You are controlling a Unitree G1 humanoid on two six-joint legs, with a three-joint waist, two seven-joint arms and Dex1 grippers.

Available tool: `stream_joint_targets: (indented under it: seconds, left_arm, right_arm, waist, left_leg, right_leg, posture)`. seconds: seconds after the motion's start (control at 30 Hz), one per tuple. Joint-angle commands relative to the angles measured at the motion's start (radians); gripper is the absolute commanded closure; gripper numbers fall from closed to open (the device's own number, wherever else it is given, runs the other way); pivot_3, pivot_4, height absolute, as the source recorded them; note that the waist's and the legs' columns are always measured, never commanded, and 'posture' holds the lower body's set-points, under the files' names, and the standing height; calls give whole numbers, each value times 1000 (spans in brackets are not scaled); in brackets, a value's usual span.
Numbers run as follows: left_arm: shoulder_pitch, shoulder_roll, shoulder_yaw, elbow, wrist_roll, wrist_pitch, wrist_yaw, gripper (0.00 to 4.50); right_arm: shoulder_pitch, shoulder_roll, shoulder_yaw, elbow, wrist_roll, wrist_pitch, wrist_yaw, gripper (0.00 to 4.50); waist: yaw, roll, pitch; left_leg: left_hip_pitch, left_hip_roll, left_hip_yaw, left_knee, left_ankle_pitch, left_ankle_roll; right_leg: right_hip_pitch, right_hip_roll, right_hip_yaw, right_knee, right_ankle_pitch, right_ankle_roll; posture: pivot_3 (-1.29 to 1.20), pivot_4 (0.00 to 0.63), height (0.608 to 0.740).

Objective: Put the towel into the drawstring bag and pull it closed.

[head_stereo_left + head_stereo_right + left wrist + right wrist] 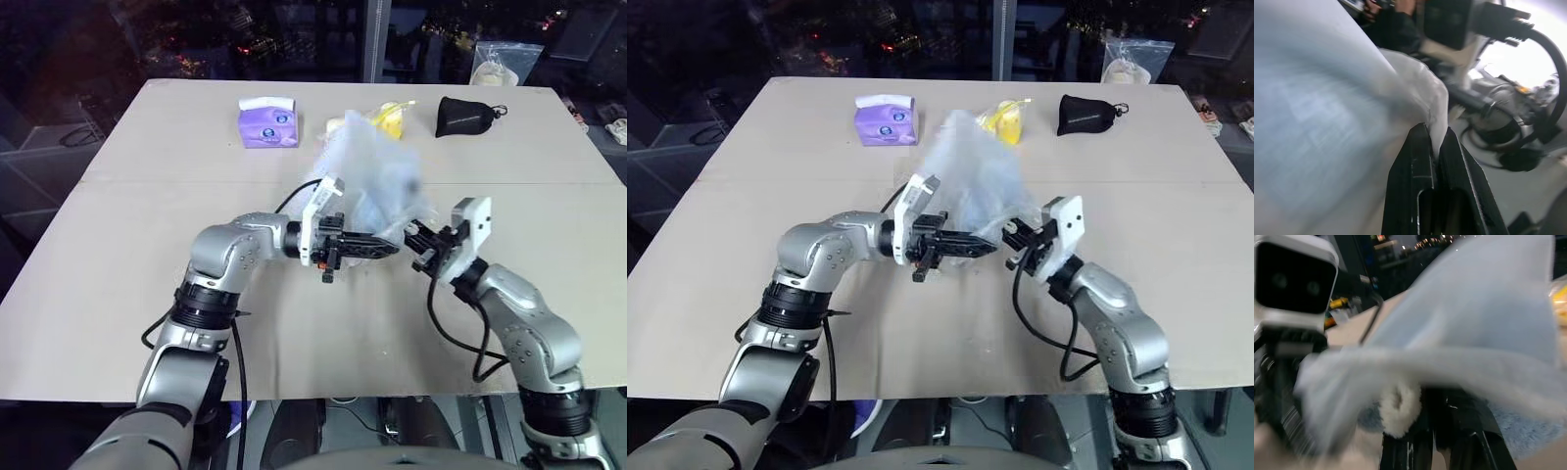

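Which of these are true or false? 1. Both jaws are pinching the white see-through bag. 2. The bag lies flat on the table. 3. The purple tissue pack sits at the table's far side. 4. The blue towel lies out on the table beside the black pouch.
1. True: the left gripper and right gripper are both shut on the drawstring bag.
2. False: it is held up above the table between the arms.
3. True: the purple tissue pack sits near the far edge.
4. False: the towel shows blue through the bag's fabric; the black pouch sits apart.
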Motion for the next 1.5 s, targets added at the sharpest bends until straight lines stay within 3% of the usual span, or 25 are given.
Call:
stream_joint_targets:
  seconds: [0.03,0.2,0.33,0.47,0.53,0.63,0.83,0.87,0.93,1.03,1.07,1.3,1.5]
  left_arm:
    - [-11,19,-42,-53,-75,93,-55,4500]
    - [-47,18,-2,-71,-211,259,-53,4500]
    - [-61,8,25,-83,-269,308,-38,4500]
    - [-41,3,50,-116,-278,294,-2,4500]
    - [-29,18,73,-119,-275,282,12,4500]
    - [-12,53,84,-104,-227,215,17,4500]
    - [-25,76,63,-14,-110,53,11,4500]
    - [-37,78,58,22,-76,3,8,4500]
    - [-65,78,52,94,-13,-86,8,4500]
    - [-118,81,35,204,59,-201,-29,4500]
    - [-137,82,26,241,86,-245,-45,4500]
    - [-286,71,0,508,249,-535,-156,4500]
    - [-402,89,-19,700,389,-783,-228,4500]
  right_arm:
    - [-70,77,14,52,76,-72,79,4457]
    - [-157,177,-27,161,282,-17,222,4457]
    - [-221,206,-19,281,334,33,324,4457]
    - [-253,160,139,419,72,-59,337,4457]
    - [-236,130,151,443,-4,-100,321,4457]
    - [-190,17,206,432,-166,-174,303,4457]
    - [-150,-83,167,364,-255,-231,243,4457]
    - [-134,-106,140,315,-246,-225,238,3828]
    - [-99,-148,96,209,-245,-205,211,3525]
    - [-51,-190,67,23,-186,-109,186,2058]
    - [-39,-204,59,-32,-165,-75,179,1780]
    - [-5,-290,6,-224,-190,105,50,1780]
    - [-12,-313,92,-37,-431,82,-120,1780]
  waist:
    - [1,0,0]
    - [5,0,0]
    - [4,0,0]
    - [0,1,0]
    - [0,1,0]
    - [5,1,0]
    - [5,1,0]
    - [5,1,0]
    - [8,1,0]
    - [15,1,0]
    - [14,1,0]
    - [8,1,0]
    - [7,1,0]
  left_leg:
    - [-1,0,-1,0,0,0]
    - [-3,0,-1,0,0,0]
    - [-2,0,-1,0,0,0]
    - [-1,-1,-1,0,0,0]
    - [-1,0,-1,0,0,0]
    - [-2,0,-1,-1,0,0]
    - [-2,-1,1,0,0,0]
    - [-2,-1,2,0,0,0]
    - [-2,-1,2,0,0,0]
    - [-3,-2,2,0,0,0]
    - [-3,-2,2,0,0,0]
    - [-3,-1,6,0,0,0]
    - [-3,-1,9,0,0,0]
  right_leg:
    - [0,1,1,-1,0,0]
    - [0,1,1,-4,0,0]
    - [1,0,2,-5,0,0]
    - [2,1,2,-5,0,0]
    - [1,1,2,-5,0,0]
    - [1,1,2,-5,0,0]
    - [1,0,5,-6,0,0]
    - [1,1,6,-6,0,0]
    - [1,1,6,-6,0,0]
    - [1,1,6,-7,0,0]
    - [1,2,6,-7,0,0]
    - [1,4,7,-8,0,0]
    - [1,4,10,-9,0,0]
  posture:
    - [0,150,740]
    - [0,150,740]
    - [0,150,740]
    - [0,150,740]
    - [0,150,740]
    - [0,150,740]
    - [0,150,740]
    - [0,150,740]
    - [0,150,740]
    - [0,150,740]
    - [0,150,740]
    - [0,150,740]
    - [0,150,740]
